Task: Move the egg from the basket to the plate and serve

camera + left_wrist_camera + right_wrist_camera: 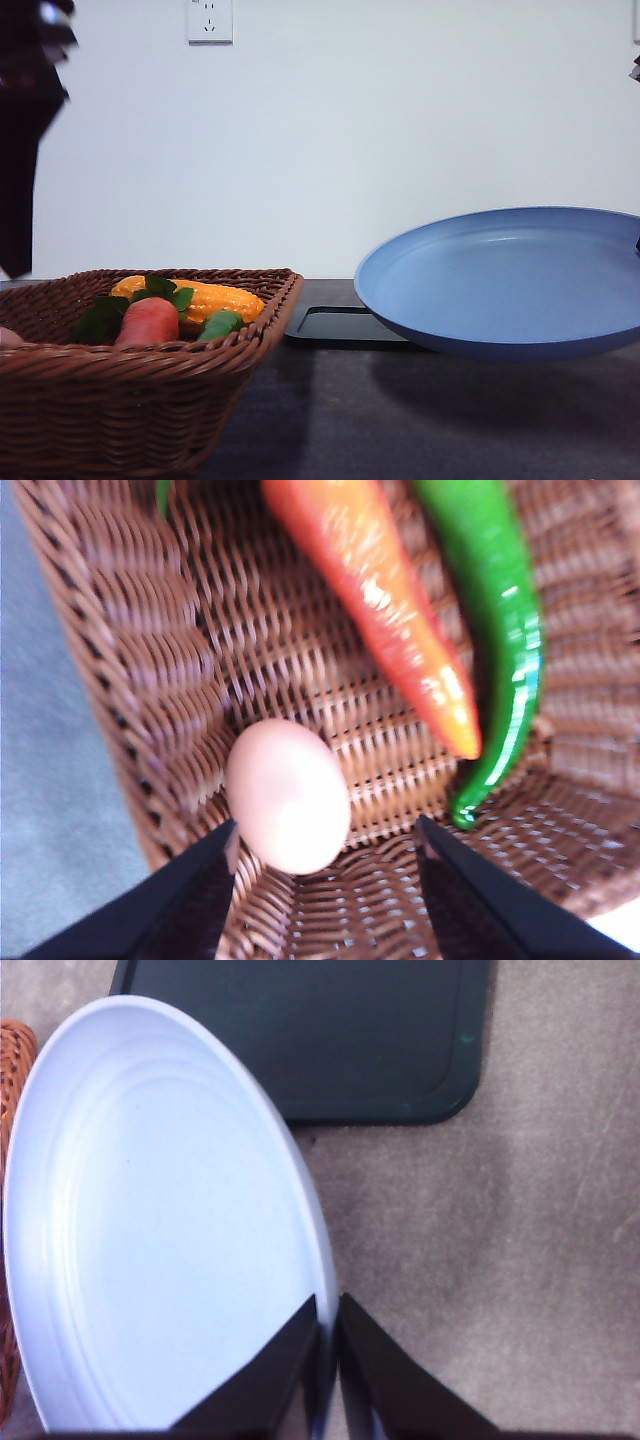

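Left gripper [325, 845] hangs spread above the pinkish-brown oval egg [288, 795] inside the brown woven wicker basket [150, 650]; right gripper [328, 1332] pinches the wide blue plate's [150, 1230] rim, raised off the counter [520, 1240]

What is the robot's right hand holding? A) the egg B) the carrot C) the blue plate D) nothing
C: the right hand is pinched shut on the rim of the blue plate, which hangs tilted above the table, while the egg lies in the basket.
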Controlling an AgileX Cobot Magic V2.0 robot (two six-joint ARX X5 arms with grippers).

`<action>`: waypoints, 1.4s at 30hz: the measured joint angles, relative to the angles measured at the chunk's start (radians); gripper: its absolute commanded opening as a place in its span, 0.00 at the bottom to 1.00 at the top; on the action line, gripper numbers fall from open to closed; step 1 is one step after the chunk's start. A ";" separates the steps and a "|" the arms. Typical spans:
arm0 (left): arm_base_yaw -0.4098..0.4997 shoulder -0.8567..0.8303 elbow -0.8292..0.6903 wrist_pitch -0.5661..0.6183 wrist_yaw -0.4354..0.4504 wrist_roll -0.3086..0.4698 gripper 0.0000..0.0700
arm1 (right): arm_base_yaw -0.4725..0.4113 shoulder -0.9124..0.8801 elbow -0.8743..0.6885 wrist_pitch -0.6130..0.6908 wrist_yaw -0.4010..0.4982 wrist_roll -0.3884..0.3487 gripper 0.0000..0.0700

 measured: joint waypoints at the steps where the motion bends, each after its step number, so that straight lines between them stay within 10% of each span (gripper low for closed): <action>1: 0.000 0.017 0.000 0.002 0.000 -0.001 0.49 | 0.000 0.000 0.000 0.000 0.000 0.000 0.00; 25: -0.001 0.244 0.004 0.070 -0.018 0.001 0.49 | 0.000 0.000 0.000 0.000 -0.002 0.000 0.00; 42: -0.001 0.244 0.009 0.025 -0.017 0.011 0.26 | 0.000 0.000 0.000 0.001 -0.003 0.000 0.00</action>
